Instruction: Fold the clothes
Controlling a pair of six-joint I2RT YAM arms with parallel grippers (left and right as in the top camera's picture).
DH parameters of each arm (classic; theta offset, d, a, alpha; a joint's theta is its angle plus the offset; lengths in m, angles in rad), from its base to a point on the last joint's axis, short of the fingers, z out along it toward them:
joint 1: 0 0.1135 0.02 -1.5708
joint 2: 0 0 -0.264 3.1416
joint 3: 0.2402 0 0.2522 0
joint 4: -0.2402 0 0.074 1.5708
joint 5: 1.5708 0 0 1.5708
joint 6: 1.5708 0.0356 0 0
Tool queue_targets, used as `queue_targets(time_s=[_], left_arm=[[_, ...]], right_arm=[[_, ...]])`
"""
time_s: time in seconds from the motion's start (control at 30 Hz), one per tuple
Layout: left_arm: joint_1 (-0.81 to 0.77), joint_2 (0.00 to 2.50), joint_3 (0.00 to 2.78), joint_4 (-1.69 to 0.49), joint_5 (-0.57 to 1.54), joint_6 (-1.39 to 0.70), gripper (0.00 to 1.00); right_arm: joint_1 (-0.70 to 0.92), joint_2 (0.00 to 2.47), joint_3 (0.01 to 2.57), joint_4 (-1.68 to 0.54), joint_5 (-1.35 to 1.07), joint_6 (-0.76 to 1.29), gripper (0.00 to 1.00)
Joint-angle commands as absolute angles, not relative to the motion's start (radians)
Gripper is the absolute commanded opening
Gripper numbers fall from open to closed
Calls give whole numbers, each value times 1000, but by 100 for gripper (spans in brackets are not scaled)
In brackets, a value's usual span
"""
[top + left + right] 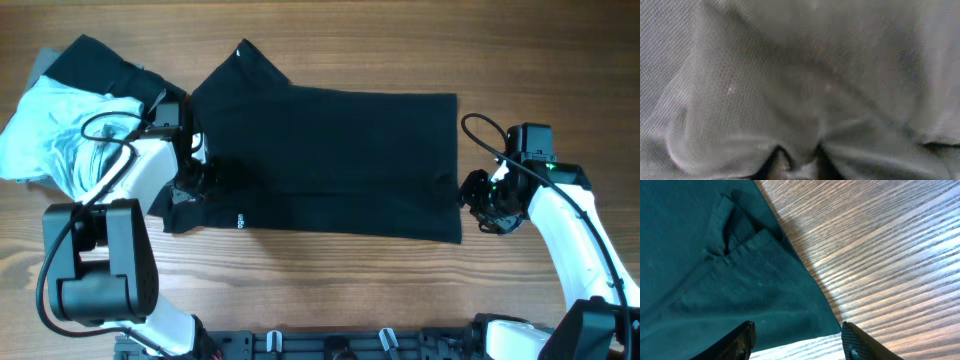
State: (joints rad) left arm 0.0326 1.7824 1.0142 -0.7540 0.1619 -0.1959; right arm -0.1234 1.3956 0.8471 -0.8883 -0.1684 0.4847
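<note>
One black shirt (330, 160) lies spread flat across the middle of the worktop (400, 290), its long side running from my left arm to my right. The only marking I can find on it is a small white tag (241, 221) near the lower left edge. It is too small to read. A white fleck shows at the top left corner, and I can't make that out either.

My left claw (195, 178) is at the shirt's left edge. Its wrist view is filled with fine mesh cloth, blurred. My two fingertips (774, 169) sit close together at the bottom of that view, nearly shut, with a fold of the shirt pinched between them.

My right claw (478, 195) is at the shirt's right edge, near the lower corner. Its two fingers (742, 340) are spread wide and grip nothing. Between them I see the hemmed corner of the shirt and bare wood grain beside it.

In the far left corner, behind my left arm, there is a heap of clothes (60, 120). I count one pale blue-white piece and one black piece, with a bit of grey showing at the edge. I can't tell whether the grey is a third garment.
</note>
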Motion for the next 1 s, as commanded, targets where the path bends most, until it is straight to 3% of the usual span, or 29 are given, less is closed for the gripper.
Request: queue_targets(time_s=[0.0, 0.17, 0.37, 0.43, 0.57, 0.6, 0.63, 0.73, 0.83, 0.97], left_arm=[[31, 1787, 1006, -749, 165, -204, 4], [31, 1780, 1096, -788, 204, -218, 4], [30, 1781, 1117, -467, 270, -257, 7], [28, 1781, 1117, -390, 272, -279, 56], [28, 1780, 1117, -442, 281, -277, 65], [28, 1780, 1117, -482, 281, -276, 64], [28, 1780, 1117, -547, 280, -265, 54], [28, 1780, 1117, -693, 280, -242, 4], [13, 1781, 1094, -714, 280, -216, 4], [-68, 1787, 988, -506, 280, -213, 4]], right_arm=[[-127, 1382, 868, -884, -183, 471, 60], [-127, 1382, 868, -878, -181, 471, 60], [-127, 1382, 868, -872, -181, 471, 60], [-127, 1382, 868, -872, -181, 471, 60], [-127, 1382, 868, -874, -181, 471, 60], [-127, 1382, 868, -875, -180, 470, 61], [-127, 1382, 868, -876, -181, 467, 61], [-127, 1382, 868, -876, -181, 448, 61], [-127, 1382, 868, -876, -180, 445, 61], [-127, 1382, 868, -876, -180, 445, 61]])
